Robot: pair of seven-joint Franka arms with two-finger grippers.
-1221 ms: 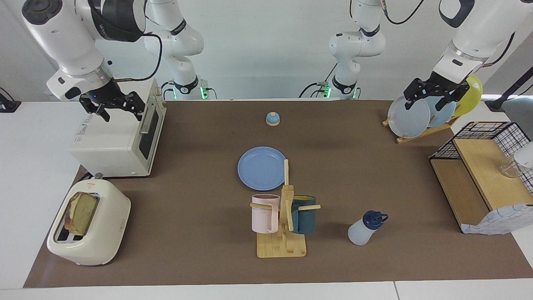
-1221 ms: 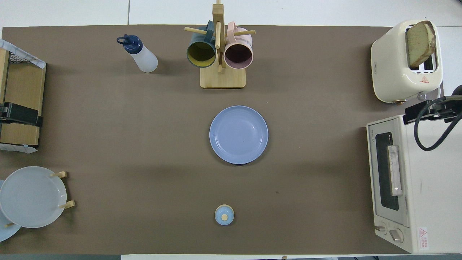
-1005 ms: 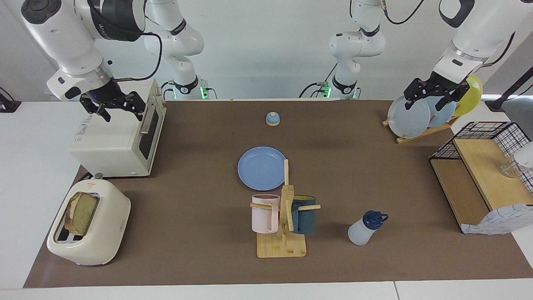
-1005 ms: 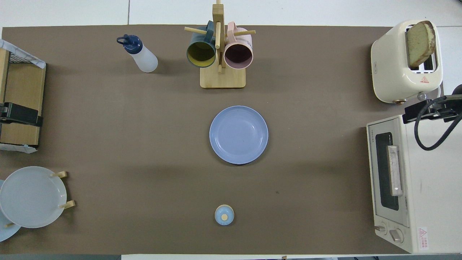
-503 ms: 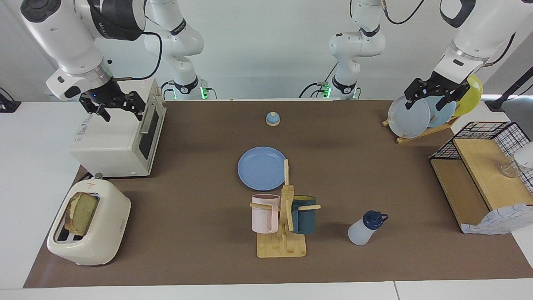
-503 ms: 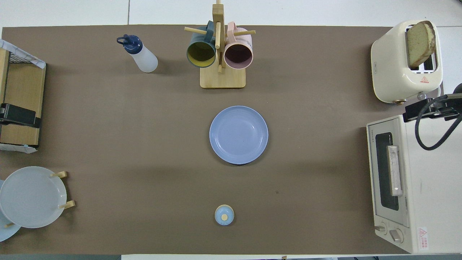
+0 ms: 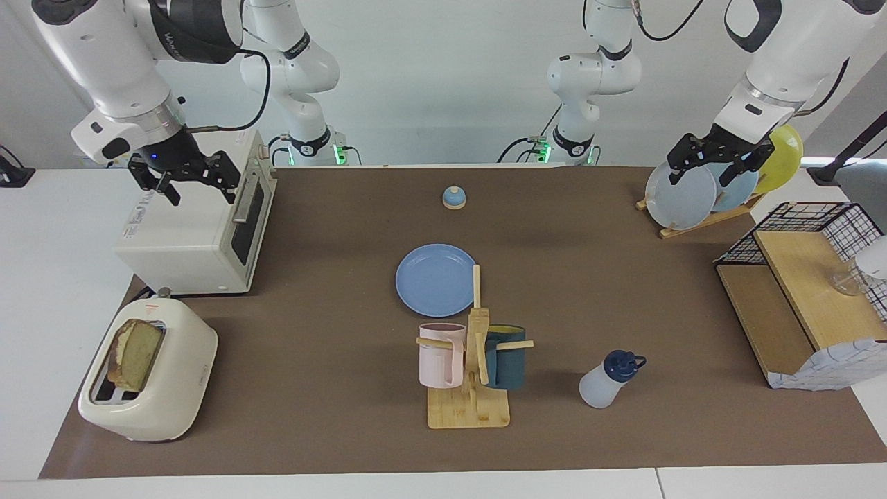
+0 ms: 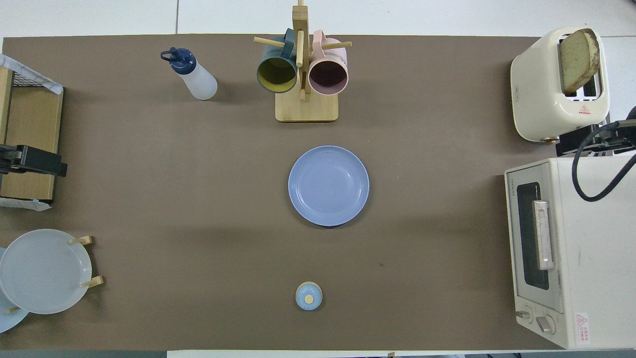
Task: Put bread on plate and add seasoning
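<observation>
**A:** What do you have on the right gripper [image 7: 183, 181]?

**B:** I see it hanging over the top of the boxy white toaster oven [image 7: 187, 232], its black fingers spread apart with nothing between them. The square tan slice of bread [image 7: 134, 353] stands upright in a slot of the rounded cream toaster [image 7: 149, 378], below that gripper in the facing view, at the right arm's end of the table and farther from the robots than the oven.

**A:** And the left gripper [image 7: 717, 161]?

**B:** I read it as raised over the wooden shelf, fingers also parted and holding nothing. From there the round, flat medium-blue plate [image 7: 435, 279] lies toward the table's middle, bare, on the brown mat [image 7: 312, 346].

**A:** The seasoning?

**B:** The small translucent white bottle with the navy looped cap [image 7: 610, 379] stands tilted on the mat, well apart from both grippers, beside the wooden mug tree [image 7: 471, 374] carrying a pink mug [image 7: 440, 355] and a dark teal mug [image 7: 506, 357]. It is farther from the robots than the plate.
</observation>
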